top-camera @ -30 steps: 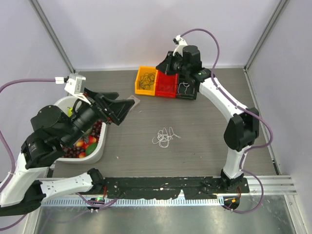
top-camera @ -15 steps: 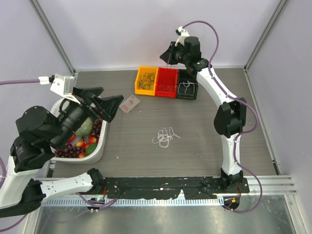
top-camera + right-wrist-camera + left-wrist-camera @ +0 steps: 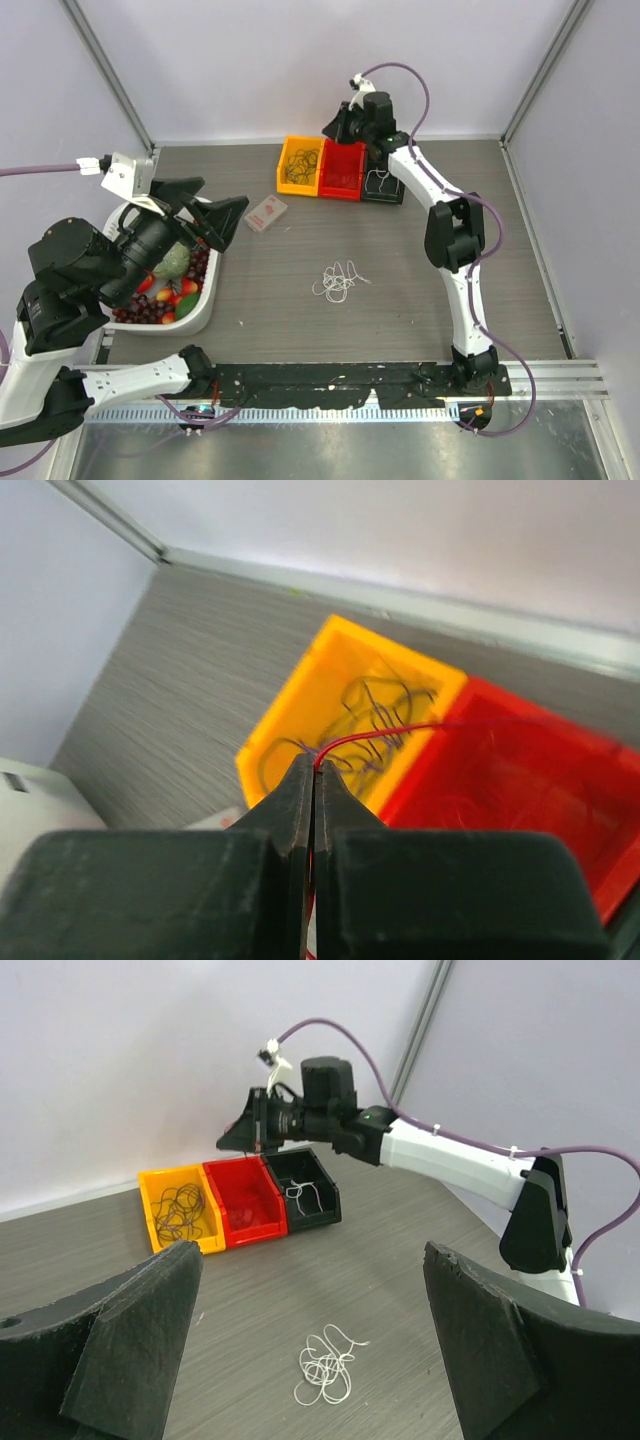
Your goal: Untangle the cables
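1. Thin red cable (image 3: 380, 734): your right end effector (image 3: 313, 770) is pressed together on it, pinching it above the yellow plastic bin (image 3: 300, 712) and the red plastic bin (image 3: 520, 775).
2. Loopy white cable (image 3: 338, 281) lies alone in the middle of the grey counter (image 3: 420, 260).
3. Your left end effector (image 3: 312, 1255) is spread wide, near the white tub of fruit (image 3: 200, 310).

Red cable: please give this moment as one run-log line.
right gripper: shut on red cable, above red bin | left gripper: open, empty | white cable: loose on table
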Available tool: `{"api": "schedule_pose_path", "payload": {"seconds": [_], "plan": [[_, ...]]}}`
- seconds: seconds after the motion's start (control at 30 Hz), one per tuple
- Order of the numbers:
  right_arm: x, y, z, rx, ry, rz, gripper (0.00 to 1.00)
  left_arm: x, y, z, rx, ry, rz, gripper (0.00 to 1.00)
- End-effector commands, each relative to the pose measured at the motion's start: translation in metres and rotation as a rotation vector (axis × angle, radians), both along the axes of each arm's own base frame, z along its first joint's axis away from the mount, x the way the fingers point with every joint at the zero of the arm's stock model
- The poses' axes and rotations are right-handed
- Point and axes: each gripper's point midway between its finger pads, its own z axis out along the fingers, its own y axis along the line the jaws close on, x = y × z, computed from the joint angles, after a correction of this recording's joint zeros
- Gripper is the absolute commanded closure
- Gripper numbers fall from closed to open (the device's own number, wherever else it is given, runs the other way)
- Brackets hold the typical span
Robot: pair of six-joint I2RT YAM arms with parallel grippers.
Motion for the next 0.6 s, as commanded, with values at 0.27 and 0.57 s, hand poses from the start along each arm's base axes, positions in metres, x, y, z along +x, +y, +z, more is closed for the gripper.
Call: {"api": "schedule_pose_path", "payload": {"seconds": [0.27,0.57], "plan": [[-0.008,-0.046,-0.094,-0.183,0.288,-0.315,0.99,-0.005,0.014,0.004,-0.008,-0.018,0.019,0.04],[0.014,-0.035,-0.122,-0.276,0.283,-0.398,0.96,-0.002,0.002,-0.002,0.011,-0.001,-0.004,0.04]]}}
